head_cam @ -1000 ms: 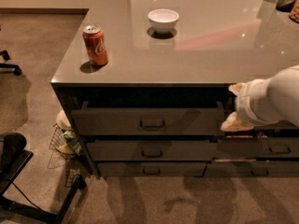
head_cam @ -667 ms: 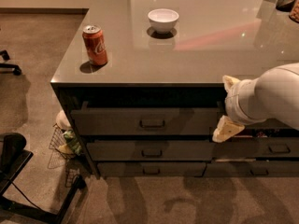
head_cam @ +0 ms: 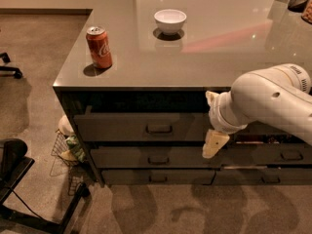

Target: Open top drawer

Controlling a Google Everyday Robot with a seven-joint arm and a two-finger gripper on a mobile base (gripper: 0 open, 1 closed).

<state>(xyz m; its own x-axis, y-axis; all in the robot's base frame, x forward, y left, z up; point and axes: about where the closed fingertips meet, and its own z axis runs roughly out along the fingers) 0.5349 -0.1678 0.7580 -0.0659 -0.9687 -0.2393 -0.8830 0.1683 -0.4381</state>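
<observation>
The top drawer [head_cam: 122, 126] is the wide dark-grey front just under the counter's edge, with a small rectangular metal pull [head_cam: 159, 128] at its centre. A dark gap shows above its front. My gripper [head_cam: 214, 144] hangs in front of the drawer's right end, to the right of the pull and a little below it, pointing down. It touches nothing that I can see. The white arm [head_cam: 273, 99] comes in from the right and hides the drawer's right end.
On the grey counter [head_cam: 219, 48] stand a red soda can [head_cam: 99, 47] and a white bowl [head_cam: 170, 20]. Two slimmer drawers [head_cam: 158, 158] lie below, and another stack [head_cam: 291, 155] at right. A wire basket [head_cam: 66, 147] and a black chair base [head_cam: 29, 199] are on the floor at left.
The arm and gripper have moved left along the drawer fronts and slightly down, closer to the top drawer's pull. The drawers, can and bowl have not moved.
</observation>
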